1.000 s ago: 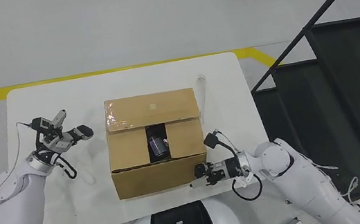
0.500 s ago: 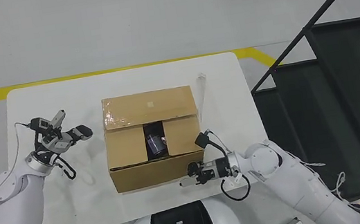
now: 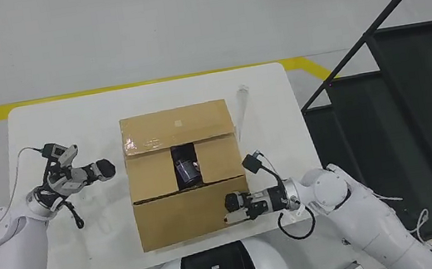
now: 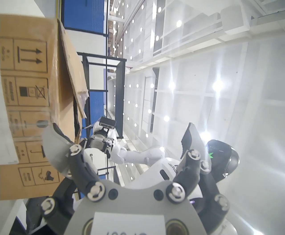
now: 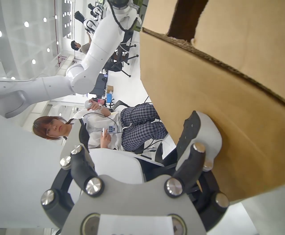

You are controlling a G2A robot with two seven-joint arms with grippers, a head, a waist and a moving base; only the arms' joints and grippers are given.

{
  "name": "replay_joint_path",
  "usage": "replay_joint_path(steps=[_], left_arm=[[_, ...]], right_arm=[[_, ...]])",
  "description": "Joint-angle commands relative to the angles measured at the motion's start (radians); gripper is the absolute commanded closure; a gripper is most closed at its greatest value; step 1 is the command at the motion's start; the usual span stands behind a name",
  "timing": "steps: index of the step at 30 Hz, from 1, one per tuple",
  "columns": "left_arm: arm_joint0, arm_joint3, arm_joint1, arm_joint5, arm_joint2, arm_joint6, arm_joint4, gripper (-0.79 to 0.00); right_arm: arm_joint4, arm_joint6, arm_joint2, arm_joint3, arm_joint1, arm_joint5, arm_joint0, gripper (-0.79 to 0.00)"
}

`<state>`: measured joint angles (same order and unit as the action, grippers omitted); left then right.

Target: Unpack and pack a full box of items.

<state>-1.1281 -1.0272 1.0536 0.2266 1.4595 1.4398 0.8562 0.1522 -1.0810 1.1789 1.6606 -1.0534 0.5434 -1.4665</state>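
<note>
Nearest to you, your right hand (image 3: 234,207) sits at the right end of the box's near wall, low beside the cardboard. Its fingers are spread apart and grip nothing. In the right wrist view, the right hand (image 5: 137,128) has one finger (image 5: 200,133) lying against the brown wall, while the other stands free of it.

The cardboard box (image 3: 177,128) stands in the middle of the white counter (image 3: 275,138). Its top flaps are folded partly inward and leave a gap at the centre. A dark item (image 3: 188,172) shows down in that gap; you cannot tell what it is. Clear tape (image 3: 133,143) glints on the top near the far left corner.

To the left of the box, well apart from it, your left hand (image 3: 100,168) is over the left part of the counter and points towards the box's left wall. Its fingers are also spread wide and it grips nothing. The left wrist view looks past the left hand (image 4: 122,138) to that wall of the box (image 4: 26,89), which carries printed handling symbols below a raised flap edge.

Farther off, a clear plastic piece (image 3: 241,97) lies on the counter just beyond the box's far right corner. Beyond the counter a yellow line (image 3: 109,92) runs across the floor, and dark metal stairs (image 3: 413,105) stand to the right.
</note>
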Motion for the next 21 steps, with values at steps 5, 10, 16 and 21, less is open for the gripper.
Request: replay_joint_path(steps=[5,10,16,21], left_arm=[[0.005,0.005,0.000,-0.039,-0.021,0.059,-0.006,-0.785],[0.015,0.010,0.007,-0.021,-0.046,0.083,-0.001,-0.785],[0.042,0.017,0.017,-0.002,-0.077,0.082,0.015,-0.785],[0.088,0.030,0.029,0.015,-0.114,0.025,-0.012,-0.785]], right_arm=[[0.165,-0.055,0.115,0.104,0.025,0.012,-0.059,-0.785],[0.287,-0.029,0.198,0.110,0.035,0.026,-0.068,-0.785],[0.345,0.008,0.250,0.067,0.039,0.039,-0.050,-0.785],[0.366,0.032,0.282,0.032,0.041,0.044,-0.046,-0.785]])
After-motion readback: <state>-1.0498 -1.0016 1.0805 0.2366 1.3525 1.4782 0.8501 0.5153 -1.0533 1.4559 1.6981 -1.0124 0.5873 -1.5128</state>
